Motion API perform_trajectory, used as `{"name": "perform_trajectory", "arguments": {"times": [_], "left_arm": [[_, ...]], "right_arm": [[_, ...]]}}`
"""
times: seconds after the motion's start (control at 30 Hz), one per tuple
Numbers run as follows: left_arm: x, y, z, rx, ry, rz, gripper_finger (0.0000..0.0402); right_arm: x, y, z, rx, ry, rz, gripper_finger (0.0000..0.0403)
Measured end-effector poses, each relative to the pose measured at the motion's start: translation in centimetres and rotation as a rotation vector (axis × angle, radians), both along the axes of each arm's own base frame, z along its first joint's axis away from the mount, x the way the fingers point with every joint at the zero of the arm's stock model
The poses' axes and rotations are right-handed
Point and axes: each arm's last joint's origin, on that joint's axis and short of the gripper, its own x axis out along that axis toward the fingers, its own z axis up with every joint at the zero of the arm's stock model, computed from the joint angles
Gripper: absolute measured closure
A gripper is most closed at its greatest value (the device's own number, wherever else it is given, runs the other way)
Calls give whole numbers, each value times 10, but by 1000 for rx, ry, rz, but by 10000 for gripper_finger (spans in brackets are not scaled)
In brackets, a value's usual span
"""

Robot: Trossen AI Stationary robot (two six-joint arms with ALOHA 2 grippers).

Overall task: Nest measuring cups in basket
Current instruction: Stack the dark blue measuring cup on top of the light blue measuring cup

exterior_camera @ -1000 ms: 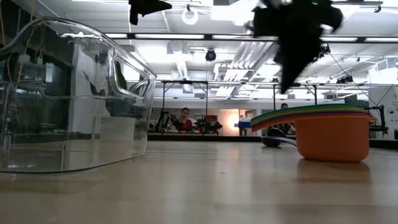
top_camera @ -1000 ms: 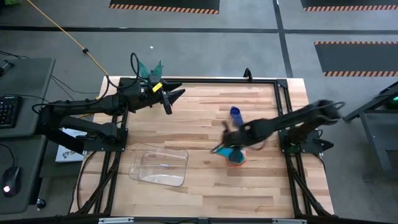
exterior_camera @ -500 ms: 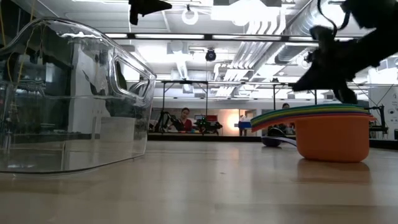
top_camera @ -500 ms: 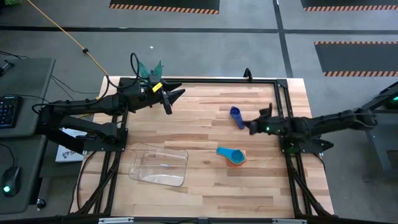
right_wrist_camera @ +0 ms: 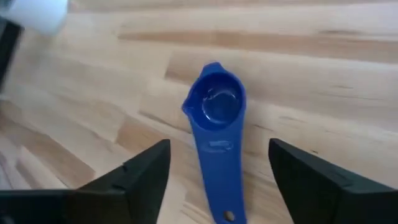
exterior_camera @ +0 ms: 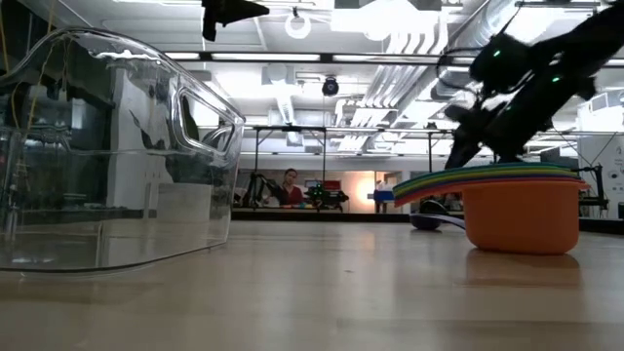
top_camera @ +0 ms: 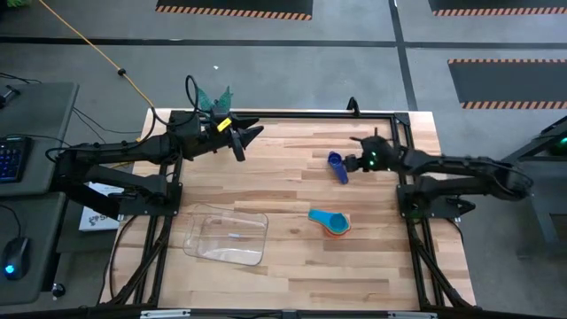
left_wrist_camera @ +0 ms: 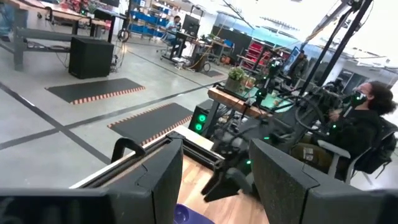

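No writing is readable anywhere as the right gripper [right_wrist_camera: 214,180], fingers apart, hovers over the small dark blue plastic measuring cup [right_wrist_camera: 217,118] on the wooden table [top_camera: 283,275], while the left gripper [top_camera: 241,135] waits open at the far edge, and the high and low views show the clear rectangular plastic basket [top_camera: 227,236] well apart from the nested stack of coloured cups [top_camera: 331,221]

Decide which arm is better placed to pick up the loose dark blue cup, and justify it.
Right. Its claw hangs open right beside the dark blue cup, which shows between its fingers in the right wrist view. The left claw waits at the table's far left edge.

- Wooden table [top_camera: 292,275], light planks, black frame around it.
- Keyboard [top_camera: 11,156] and mouse [top_camera: 11,268] on a side desk.
- Yellow cable [top_camera: 89,42] across floor.
- Seated person [left_wrist_camera: 364,121] in room beyond.
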Motion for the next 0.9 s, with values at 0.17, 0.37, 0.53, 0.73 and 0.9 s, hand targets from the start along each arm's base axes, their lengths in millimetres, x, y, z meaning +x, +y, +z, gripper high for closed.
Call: {"name": "perform_trajectory", "arguments": {"times": [0.17,0.37,0.53,0.73,0.9], "left_arm": [[0,0,0,-44,-19,-1,225],[0,-1,0,-78,-34,-5,225],[0,-2,0,-78,-33,-10,225],[0,-2,0,-78,-34,-10,225],[1,-3,0,-70,-26,-57,225]], "right_arm": [[7,-19,-17,100,81,86,129],[21,-29,-31,161,88,191,128],[31,-29,-39,180,75,206,134],[35,-22,-40,163,95,235,261],[35,-13,-17,121,-42,363,384]]}}
